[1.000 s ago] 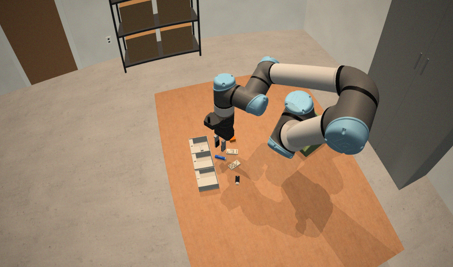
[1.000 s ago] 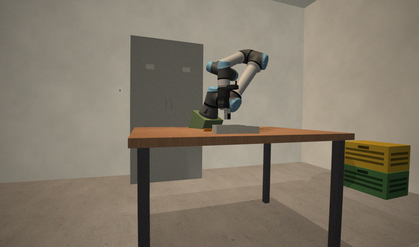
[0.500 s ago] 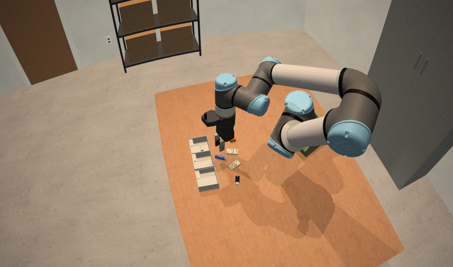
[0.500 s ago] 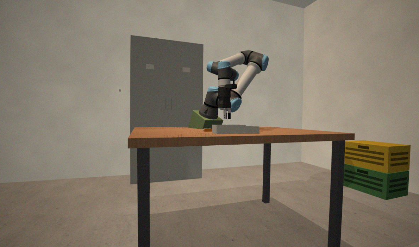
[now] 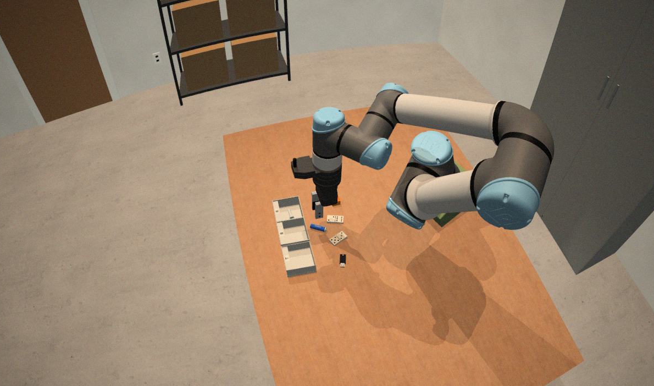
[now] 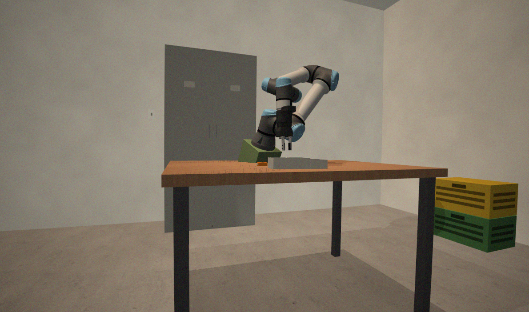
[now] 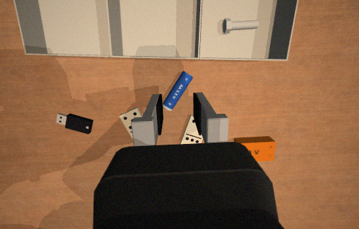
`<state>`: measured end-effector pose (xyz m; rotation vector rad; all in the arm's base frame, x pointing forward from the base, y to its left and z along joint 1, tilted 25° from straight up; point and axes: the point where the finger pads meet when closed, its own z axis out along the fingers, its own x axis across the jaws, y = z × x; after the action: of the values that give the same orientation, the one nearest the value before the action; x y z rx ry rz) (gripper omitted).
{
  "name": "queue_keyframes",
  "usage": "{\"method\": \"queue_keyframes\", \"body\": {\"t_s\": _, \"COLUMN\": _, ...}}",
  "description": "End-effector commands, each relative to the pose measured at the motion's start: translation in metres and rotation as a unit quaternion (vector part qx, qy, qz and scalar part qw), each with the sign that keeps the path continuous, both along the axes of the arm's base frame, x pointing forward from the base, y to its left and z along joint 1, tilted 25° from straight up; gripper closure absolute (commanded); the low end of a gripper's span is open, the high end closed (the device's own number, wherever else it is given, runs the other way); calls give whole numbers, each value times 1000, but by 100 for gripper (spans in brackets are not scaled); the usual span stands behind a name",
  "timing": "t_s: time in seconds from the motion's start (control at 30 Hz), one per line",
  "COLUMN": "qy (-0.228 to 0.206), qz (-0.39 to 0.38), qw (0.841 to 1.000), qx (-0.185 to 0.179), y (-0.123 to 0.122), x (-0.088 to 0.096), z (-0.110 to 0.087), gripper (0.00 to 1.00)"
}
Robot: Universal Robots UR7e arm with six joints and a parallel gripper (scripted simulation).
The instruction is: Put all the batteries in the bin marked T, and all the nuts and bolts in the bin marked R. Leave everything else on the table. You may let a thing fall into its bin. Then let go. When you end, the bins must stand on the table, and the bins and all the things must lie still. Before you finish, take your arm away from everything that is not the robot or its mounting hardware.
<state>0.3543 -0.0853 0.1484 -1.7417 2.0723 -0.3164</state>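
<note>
My gripper (image 7: 178, 105) is open and empty, hovering above the table just beside the row of bins; it also shows in the top and exterior views (image 5: 316, 205) (image 6: 286, 146). A blue cylindrical battery (image 7: 178, 90) (image 5: 317, 227) lies on the table below and just ahead of the fingertips, slanted. An orange block battery (image 7: 256, 148) lies to the right of the fingers. A grey bolt (image 7: 240, 25) lies inside the right-hand bin (image 7: 242, 29). The middle bin (image 7: 153, 26) and the left bin (image 7: 70, 26) look empty. The bin labels are out of the wrist view.
Two dominoes (image 7: 131, 120) (image 7: 192, 132) lie under and beside the fingers, and a black USB stick (image 7: 74, 122) lies to the left. The three bins (image 5: 293, 235) stand in a row near the table's edge. The arm's green base (image 6: 254, 152) stands behind.
</note>
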Motion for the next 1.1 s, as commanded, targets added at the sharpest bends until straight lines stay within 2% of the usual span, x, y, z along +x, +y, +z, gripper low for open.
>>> {"method": "queue_keyframes", "body": {"t_s": 0.0, "qy": 10, "qz": -71, "qw": 997, "qx": 32, "y": 3, "x": 0, "z": -1, "gripper": 40}}
{"method": "queue_keyframes", "body": {"t_s": 0.1, "qy": 11, "qz": -80, "qw": 996, "qx": 36, "y": 3, "x": 0, "z": -1, "gripper": 40}}
{"method": "queue_keyframes", "body": {"t_s": 0.13, "qy": 14, "qz": -107, "qw": 993, "qx": 50, "y": 3, "x": 0, "z": -1, "gripper": 40}}
{"method": "queue_keyframes", "body": {"t_s": 0.3, "qy": 18, "qz": -150, "qw": 986, "qx": 71, "y": 3, "x": 0, "z": -1, "gripper": 40}}
{"method": "queue_keyframes", "body": {"t_s": 0.33, "qy": 13, "qz": -110, "qw": 992, "qx": 56, "y": 3, "x": 0, "z": -4, "gripper": 40}}
{"method": "queue_keyframes", "body": {"t_s": 0.43, "qy": 24, "qz": -177, "qw": 980, "qx": 83, "y": 1, "x": 1, "z": 1, "gripper": 40}}
{"method": "queue_keyframes", "body": {"t_s": 0.67, "qy": 30, "qz": -218, "qw": 970, "qx": 102, "y": 1, "x": 1, "z": 0, "gripper": 40}}
{"method": "queue_keyframes", "body": {"t_s": 0.7, "qy": 35, "qz": -245, "qw": 962, "qx": 112, "y": 1, "x": 1, "z": -1, "gripper": 40}}
{"method": "queue_keyframes", "body": {"t_s": 0.8, "qy": 38, "qz": -267, "qw": 955, "qx": 120, "y": 1, "x": 2, "z": 0, "gripper": 40}}
{"method": "queue_keyframes", "body": {"t_s": 1.07, "qy": 39, "qz": -267, "qw": 955, "qx": 121, "y": 1, "x": 1, "z": -2, "gripper": 40}}
